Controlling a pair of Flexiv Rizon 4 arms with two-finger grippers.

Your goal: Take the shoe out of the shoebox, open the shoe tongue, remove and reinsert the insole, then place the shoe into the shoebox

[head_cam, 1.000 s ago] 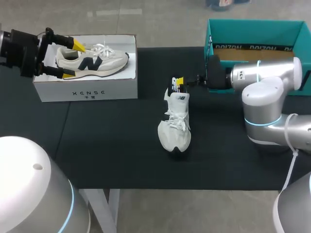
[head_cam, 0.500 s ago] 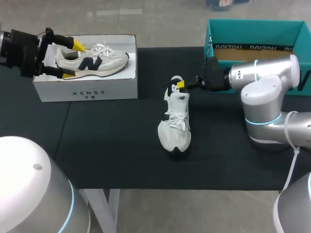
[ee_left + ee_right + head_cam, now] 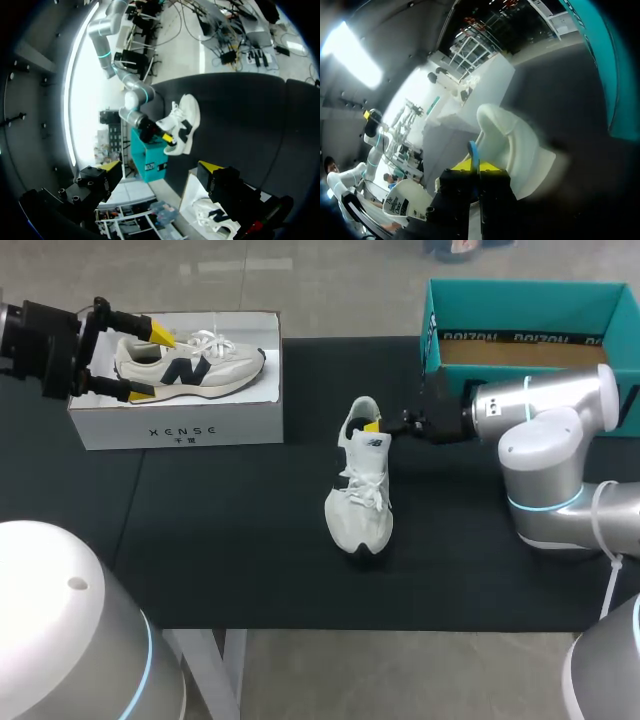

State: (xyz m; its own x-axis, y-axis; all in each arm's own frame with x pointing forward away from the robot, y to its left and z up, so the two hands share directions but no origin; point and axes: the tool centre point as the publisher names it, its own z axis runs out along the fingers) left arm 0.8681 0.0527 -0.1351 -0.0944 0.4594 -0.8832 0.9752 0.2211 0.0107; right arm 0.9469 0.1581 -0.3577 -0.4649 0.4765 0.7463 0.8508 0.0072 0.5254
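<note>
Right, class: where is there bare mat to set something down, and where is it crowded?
Free: black mat between white shoebox and loose shoe, and the near strip past its toe. Crowded: the shoe's heel opening, the insole pinched by the right gripper beside the teal box; left gripper over the shoebox.

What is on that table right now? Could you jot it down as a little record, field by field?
Table: black
Loose shoe: white, mid-table, toe toward the robot
Right fingers: at that shoe's heel opening, shut on the insole
White shoebox: at left, holds a second shoe
Left fingers: open, at the shoebox's left end
Teal box: far right corner, open top
</note>
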